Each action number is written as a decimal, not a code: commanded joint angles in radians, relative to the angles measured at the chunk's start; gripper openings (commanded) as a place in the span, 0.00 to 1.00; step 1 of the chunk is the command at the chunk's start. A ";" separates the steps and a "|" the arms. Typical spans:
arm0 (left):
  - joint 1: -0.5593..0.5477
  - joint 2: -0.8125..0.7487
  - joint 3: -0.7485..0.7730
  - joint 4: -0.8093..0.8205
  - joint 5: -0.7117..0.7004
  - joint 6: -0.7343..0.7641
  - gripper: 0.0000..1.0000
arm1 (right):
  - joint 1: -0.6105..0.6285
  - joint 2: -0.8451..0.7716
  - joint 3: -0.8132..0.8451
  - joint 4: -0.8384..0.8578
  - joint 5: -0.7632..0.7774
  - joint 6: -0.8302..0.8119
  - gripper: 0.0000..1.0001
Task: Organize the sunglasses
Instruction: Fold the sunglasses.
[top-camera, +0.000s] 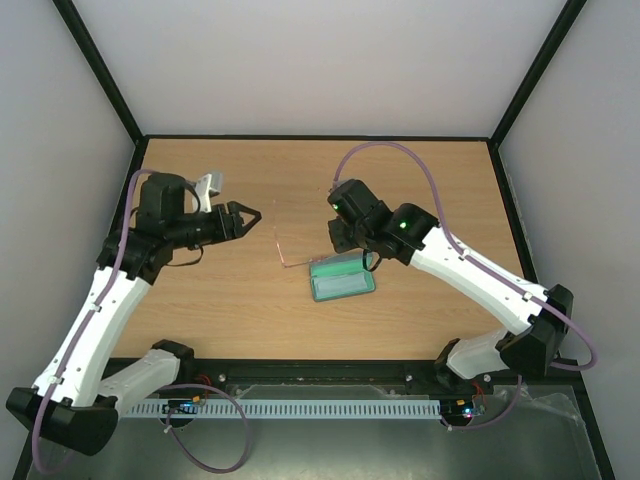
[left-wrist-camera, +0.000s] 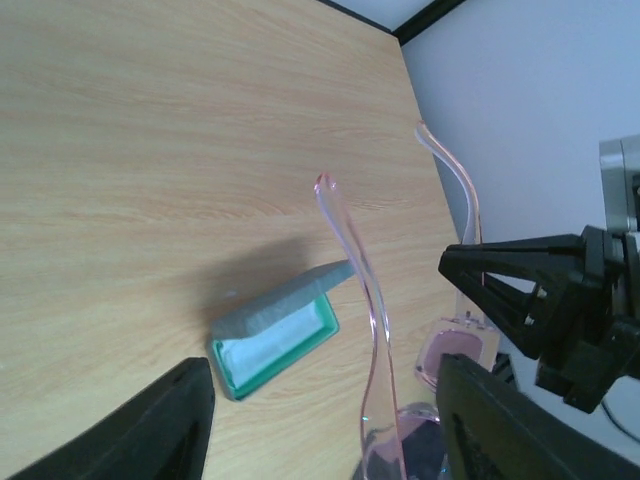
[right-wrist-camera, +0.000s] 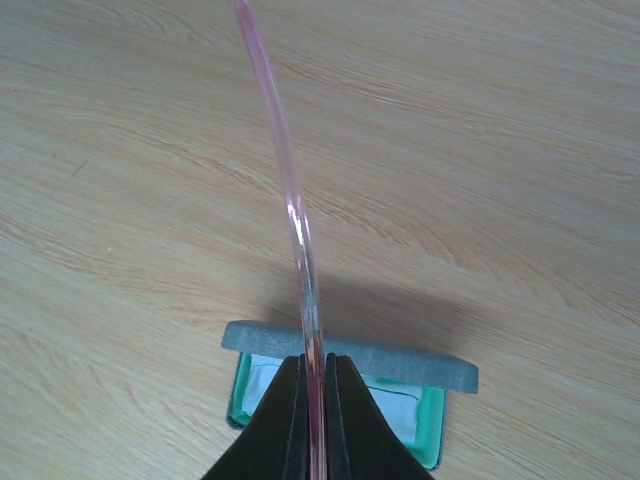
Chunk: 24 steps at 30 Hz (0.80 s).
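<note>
1. Pinching one slim temple arm, the right gripper (right-wrist-camera: 313, 372) has its fingers closed tight on the thin pink-red translucent sunglasses (right-wrist-camera: 298, 225), holding them up off the light wooden table (right-wrist-camera: 500, 150).
2. An open grey-blue oblong case with green lining (right-wrist-camera: 350, 357) lies on the table just below.
3. The left gripper (top-camera: 250, 216) is close to the frame, fingers spread wide and holding nothing.

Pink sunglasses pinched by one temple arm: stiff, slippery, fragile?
Probably light and springy: the sunglasses have thin, curved temple arms. Glossy plastic may pivot in the right claw, shut on a single arm. Slim frame seems fragile; twisting could snap it.
</note>
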<state>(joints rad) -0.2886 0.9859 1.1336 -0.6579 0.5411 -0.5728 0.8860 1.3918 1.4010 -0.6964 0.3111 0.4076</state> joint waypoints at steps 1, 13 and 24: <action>-0.019 -0.019 -0.035 -0.002 -0.026 -0.005 0.58 | 0.003 0.010 0.036 -0.055 0.062 -0.004 0.01; -0.174 0.067 -0.052 0.029 -0.174 -0.025 0.34 | 0.004 0.017 0.059 -0.064 0.041 -0.030 0.01; -0.288 0.138 -0.006 0.061 -0.230 -0.054 0.33 | 0.003 0.029 0.046 -0.067 0.027 -0.038 0.01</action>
<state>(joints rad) -0.5388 1.1061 1.0836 -0.6189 0.3439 -0.6113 0.8860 1.4063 1.4326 -0.7216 0.3405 0.3820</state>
